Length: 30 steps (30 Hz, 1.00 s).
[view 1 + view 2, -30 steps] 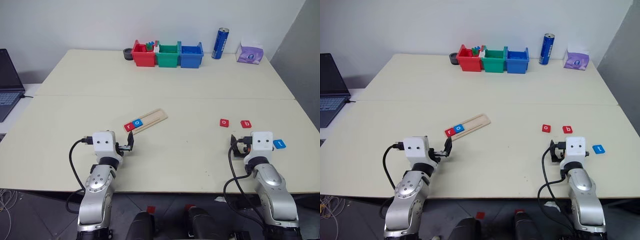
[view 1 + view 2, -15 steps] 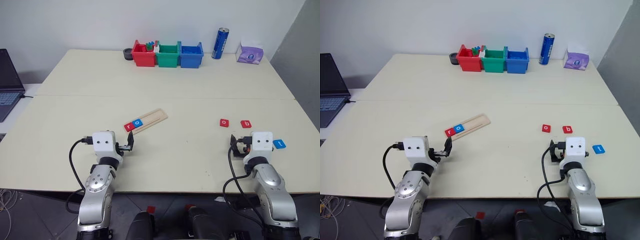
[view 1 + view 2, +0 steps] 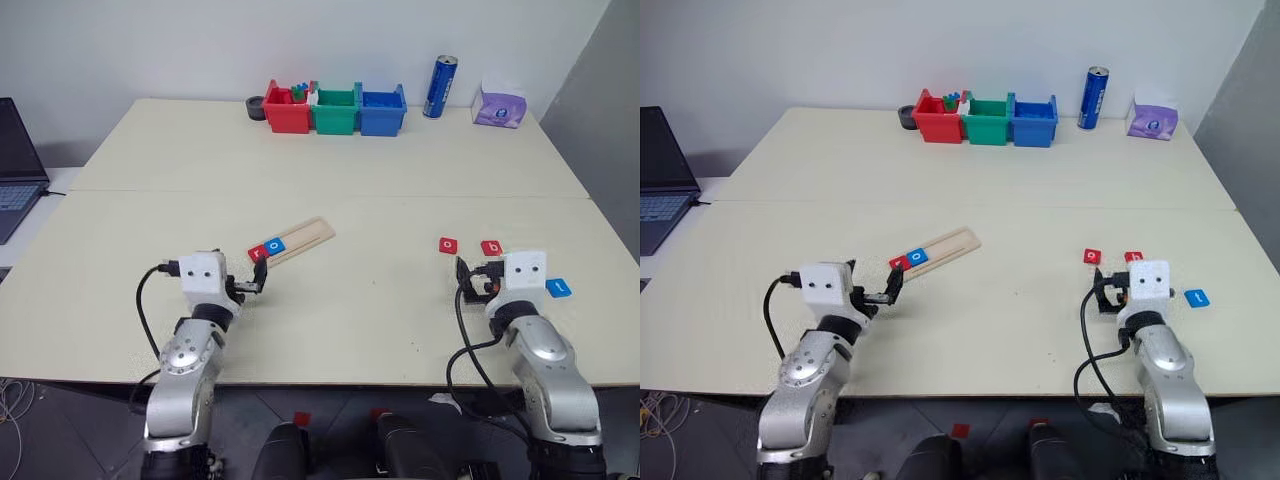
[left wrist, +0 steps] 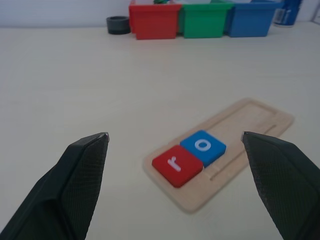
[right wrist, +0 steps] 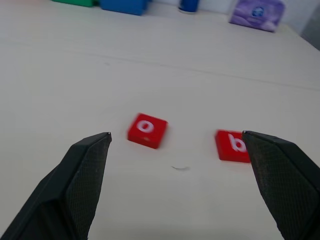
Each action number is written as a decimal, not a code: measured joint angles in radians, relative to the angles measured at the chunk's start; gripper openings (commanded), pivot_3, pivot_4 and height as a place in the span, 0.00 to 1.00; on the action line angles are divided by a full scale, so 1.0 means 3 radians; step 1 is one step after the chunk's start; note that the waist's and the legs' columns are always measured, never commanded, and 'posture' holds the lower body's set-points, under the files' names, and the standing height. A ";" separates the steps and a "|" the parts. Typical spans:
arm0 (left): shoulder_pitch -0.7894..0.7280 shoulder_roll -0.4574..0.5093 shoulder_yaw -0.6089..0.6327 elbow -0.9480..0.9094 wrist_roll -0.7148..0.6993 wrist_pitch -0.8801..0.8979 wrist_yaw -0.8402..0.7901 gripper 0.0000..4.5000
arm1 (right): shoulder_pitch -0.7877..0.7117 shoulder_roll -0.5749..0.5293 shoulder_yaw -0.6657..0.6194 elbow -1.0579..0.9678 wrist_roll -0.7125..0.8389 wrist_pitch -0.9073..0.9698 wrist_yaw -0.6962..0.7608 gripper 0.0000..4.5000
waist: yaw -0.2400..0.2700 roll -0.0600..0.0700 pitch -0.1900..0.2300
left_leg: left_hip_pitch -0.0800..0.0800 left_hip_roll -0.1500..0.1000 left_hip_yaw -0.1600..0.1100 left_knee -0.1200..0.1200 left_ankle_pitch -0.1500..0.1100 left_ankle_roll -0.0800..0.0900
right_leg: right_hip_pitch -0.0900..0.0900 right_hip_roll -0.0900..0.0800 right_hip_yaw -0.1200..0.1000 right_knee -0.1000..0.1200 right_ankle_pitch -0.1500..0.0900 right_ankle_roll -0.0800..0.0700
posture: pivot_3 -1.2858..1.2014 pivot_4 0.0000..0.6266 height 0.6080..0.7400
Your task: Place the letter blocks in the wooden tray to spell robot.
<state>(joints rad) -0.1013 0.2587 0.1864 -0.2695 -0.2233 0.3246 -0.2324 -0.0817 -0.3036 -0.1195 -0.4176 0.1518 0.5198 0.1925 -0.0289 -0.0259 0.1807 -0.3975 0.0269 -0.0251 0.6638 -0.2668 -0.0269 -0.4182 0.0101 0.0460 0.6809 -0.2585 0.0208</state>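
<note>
The wooden tray (image 3: 305, 236) lies slanted at mid-table, holding a red "r" block (image 4: 177, 165) at its near end and a blue "o" block (image 4: 202, 146) beside it. My left gripper (image 3: 258, 282) hovers open just short of the tray's near end, with nothing between its fingers. On the right, a red "o" block (image 5: 146, 130) and a red "b" block (image 5: 232, 146) lie loose on the table, just ahead of my open, empty right gripper (image 3: 465, 285). A blue "t" block (image 3: 560, 288) lies to the right of that hand.
Red (image 3: 286, 110), green (image 3: 336, 110) and blue (image 3: 382, 110) bins stand in a row at the back, with a small black ring (image 3: 257, 107) to their left. A blue can (image 3: 441, 87) and a purple tissue pack (image 3: 499, 105) sit back right. A laptop (image 3: 15, 165) rests at the left.
Both hands have risen slightly and edged forward, the right one also drifting a little left toward the red blocks. The blocks and tray have not moved.
</note>
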 measured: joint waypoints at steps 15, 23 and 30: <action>-0.1051 0.1294 -0.0259 0.2162 -0.0258 -0.0645 -0.2508 1.00 | -0.0643 -0.0930 0.0390 -0.0053 0.1260 0.0664 0.1905 0.99 | -0.0002 -0.0001 0.0001 | 0.0000 0.0003 -0.0002 -0.0001 0.0000 0.0001 | -0.0001 0.0010 -0.0006 -0.0002 0.0003 -0.0010 | 0.52 0.24 1.00; -0.1936 0.1368 -0.0408 0.3636 0.0066 -0.1411 -0.3047 1.00 | -0.0753 -0.0922 0.0477 0.0038 0.1263 0.0682 0.1896 0.99 | 0.0005 -0.0001 0.0001 | -0.0008 0.0002 -0.0001 0.0000 -0.0001 0.0002 | -0.0006 0.0009 -0.0006 -0.0002 0.0009 -0.0021 | 0.52 0.24 1.00; -0.2349 0.1307 -0.0470 0.4397 0.0246 -0.1597 -0.3353 1.00 | -0.0733 -0.0917 0.0469 -0.0057 0.1308 0.0813 0.1808 0.99 | 0.0000 -0.0001 0.0001 | -0.0009 0.0003 -0.0003 0.0000 -0.0001 0.0002 | -0.0007 0.0010 -0.0008 -0.0001 0.0009 -0.0020 | 0.52 0.24 1.00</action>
<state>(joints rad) -0.8061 0.6508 0.0453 1.0495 -0.1496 -0.1544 -1.2383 -0.3015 -0.5786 0.0213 -0.4348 0.5441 0.7636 0.7349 -0.0289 -0.0263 0.1811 -0.4002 0.0277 -0.0260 0.6637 -0.2671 -0.0263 -0.4204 0.0131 0.0436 0.6806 -0.2558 0.0148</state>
